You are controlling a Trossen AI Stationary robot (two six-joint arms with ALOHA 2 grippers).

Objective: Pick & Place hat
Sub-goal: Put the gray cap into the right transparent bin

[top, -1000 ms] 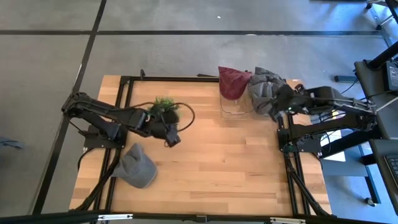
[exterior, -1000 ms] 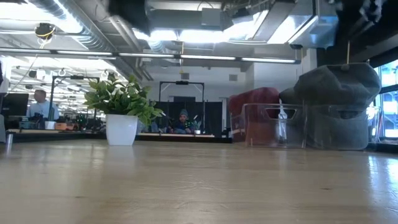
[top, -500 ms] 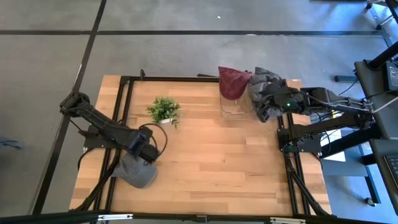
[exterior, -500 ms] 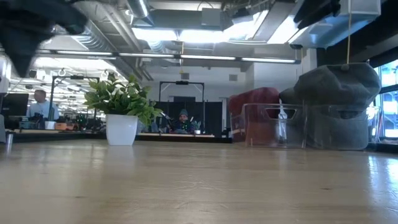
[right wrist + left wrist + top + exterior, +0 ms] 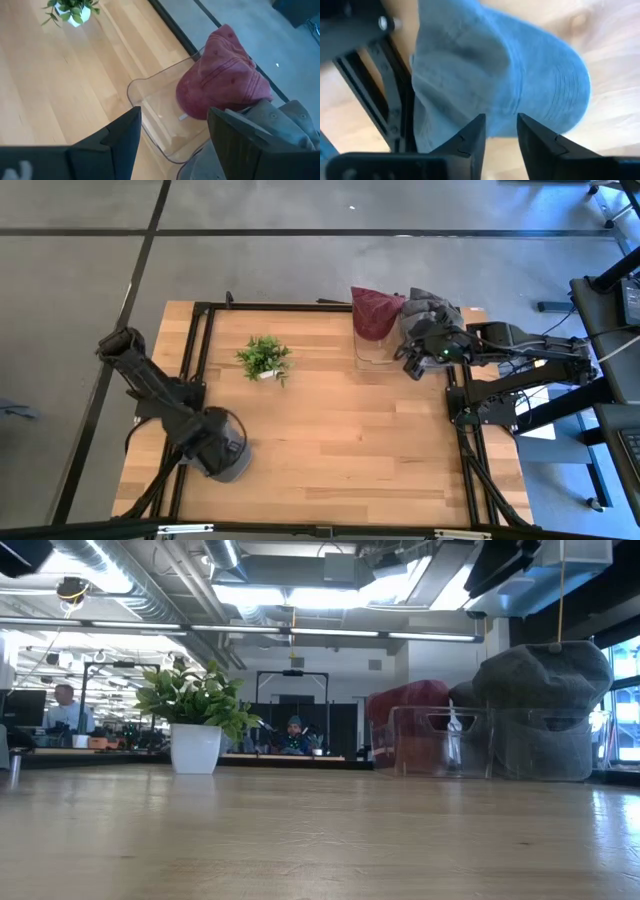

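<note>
A: At the near left corner of the desk (image 5: 340,440), high view: grey cap (image 5: 232,465) lying flat on the wood, partly over the black frame rail. Left pincer (image 5: 213,442) directly above it, arm folded down from the left edge.

B: Fingers on the cap?

A: Left wrist view: cap (image 5: 500,75) fills the view, brim toward the wood. Both fingers (image 5: 471,137) stand apart with a narrow gap between them, tips at the cap's edge. Nothing between them. Contact with the fabric: cannot tell.

B: Right side?

A: Right pincer (image 5: 415,363) at the far right of the desk, just beside the clear plastic bin (image 5: 378,352). Right wrist view: fingers (image 5: 120,135) spread wide, empty, the bin (image 5: 155,120) seen between them.

B: Contents of the bin?

A: Red cap (image 5: 374,310) resting in the bin, leaning on its far wall. A heap of grey caps (image 5: 428,310) just beside it, toward the right arm. Low view: same order, red cap (image 5: 405,725), then the grey heap (image 5: 545,680) piled above the clear walls.

B: Anything else on the desk?

A: Small potted plant (image 5: 263,358), white pot, far left half, standing upright, well apart from the grey cap. Low view: people seated in the room behind.
</note>
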